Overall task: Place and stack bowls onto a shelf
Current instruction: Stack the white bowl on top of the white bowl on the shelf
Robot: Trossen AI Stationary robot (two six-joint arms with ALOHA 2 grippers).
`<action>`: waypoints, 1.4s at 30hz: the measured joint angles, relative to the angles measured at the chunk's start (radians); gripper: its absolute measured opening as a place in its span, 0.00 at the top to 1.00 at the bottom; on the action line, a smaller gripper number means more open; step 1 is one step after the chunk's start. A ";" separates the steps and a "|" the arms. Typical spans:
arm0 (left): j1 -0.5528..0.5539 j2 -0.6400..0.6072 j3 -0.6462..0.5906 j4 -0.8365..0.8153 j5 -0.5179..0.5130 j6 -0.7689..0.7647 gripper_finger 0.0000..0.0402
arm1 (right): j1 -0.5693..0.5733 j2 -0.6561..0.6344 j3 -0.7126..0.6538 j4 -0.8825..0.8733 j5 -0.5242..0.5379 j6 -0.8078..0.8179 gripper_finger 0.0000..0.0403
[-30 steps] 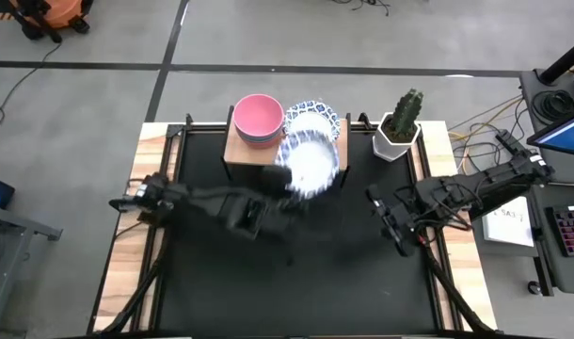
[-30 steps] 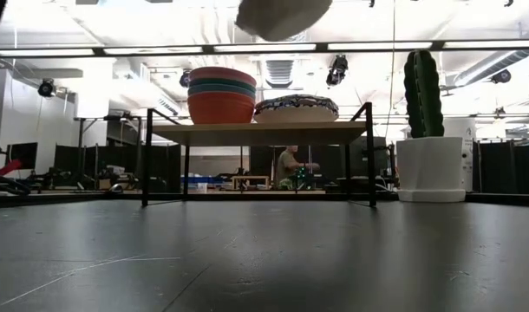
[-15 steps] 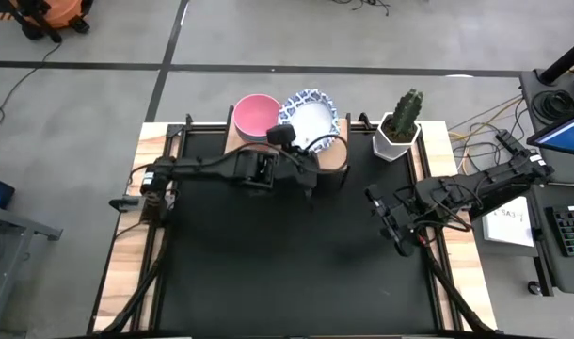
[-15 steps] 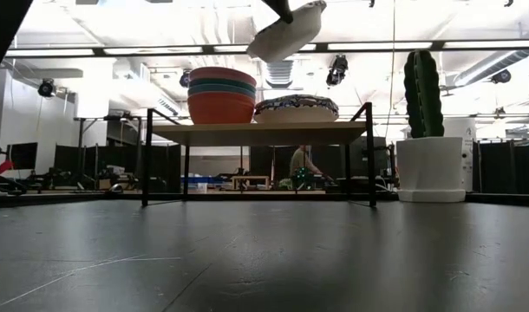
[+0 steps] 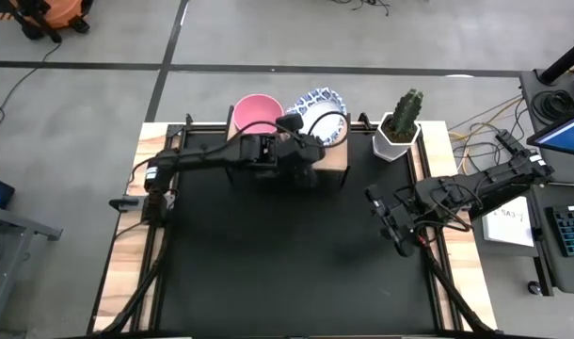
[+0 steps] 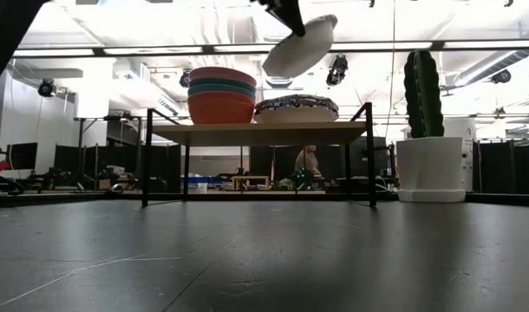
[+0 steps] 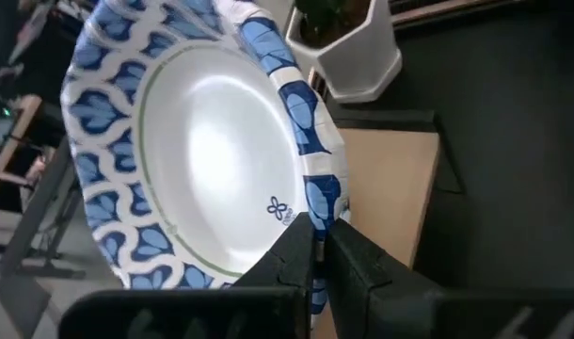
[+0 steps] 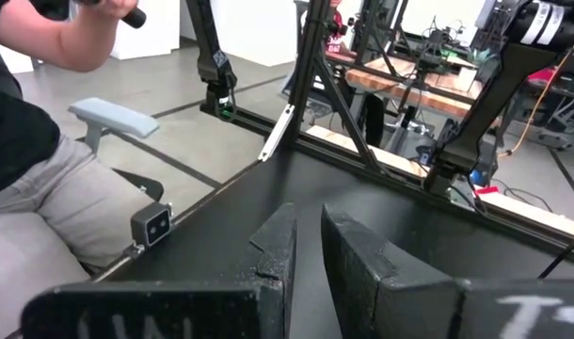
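- My left gripper (image 7: 317, 247) is clenched on the scalloped rim of a white bowl with a blue leaf pattern (image 7: 193, 151); a small blue flower mark is printed inside it near my fingers, and I can read no lettering there.
- In the low view that held bowl (image 6: 301, 46) hangs tilted in the air, above the shelf (image 6: 260, 132) and clear of what stands on it.
- From above, my left gripper (image 5: 301, 141) sits over the shelf's front edge, with the held bowl over the shelf's right half.
- On the shelf's left half stands a stack of plain bowls (image 6: 221, 94), pink on top (image 5: 258, 115); on its right half rests a patterned bowl (image 6: 297, 107).
- The white hexagonal cactus pot (image 5: 399, 135) stands on the desk (image 5: 296, 264) just right of the shelf, at the desk's far edge.
- My right gripper (image 5: 389, 224) waits near the desk's right edge, its fingers (image 8: 279, 247) a narrow gap apart and holding nothing.
- A seated person's arm and leg (image 8: 42, 188) show beyond the desk in the right wrist view.
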 joint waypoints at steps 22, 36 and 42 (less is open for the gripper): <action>0.092 0.103 0.000 0.015 -0.010 -0.035 0.96 | 0.000 0.000 0.000 -0.019 0.000 0.000 0.89; 0.089 0.107 0.019 -0.006 -0.010 -0.033 0.72 | 0.000 0.000 0.000 -0.023 0.000 0.001 0.89; 0.063 0.109 0.135 -0.072 -0.010 -0.049 0.62 | 0.000 0.000 0.000 -0.023 0.000 0.001 0.89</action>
